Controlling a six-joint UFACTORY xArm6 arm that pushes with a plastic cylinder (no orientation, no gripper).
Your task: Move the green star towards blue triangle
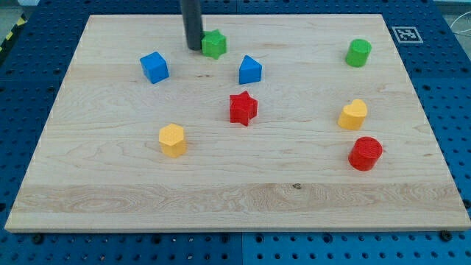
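Observation:
The green star (214, 44) lies near the view's top, left of centre. My tip (193, 48) rests on the board right at the star's left side, touching it or nearly so. The blue triangle (250, 70) lies below and to the right of the star, a short gap apart. The dark rod rises from the tip out of the view's top.
A blue cube (154, 67) lies left of the tip. A red star (243, 108) sits below the blue triangle. A yellow hexagon (173, 140), a green cylinder (358, 53), a yellow block (353, 114) and a red cylinder (365, 153) lie elsewhere on the wooden board (110, 199).

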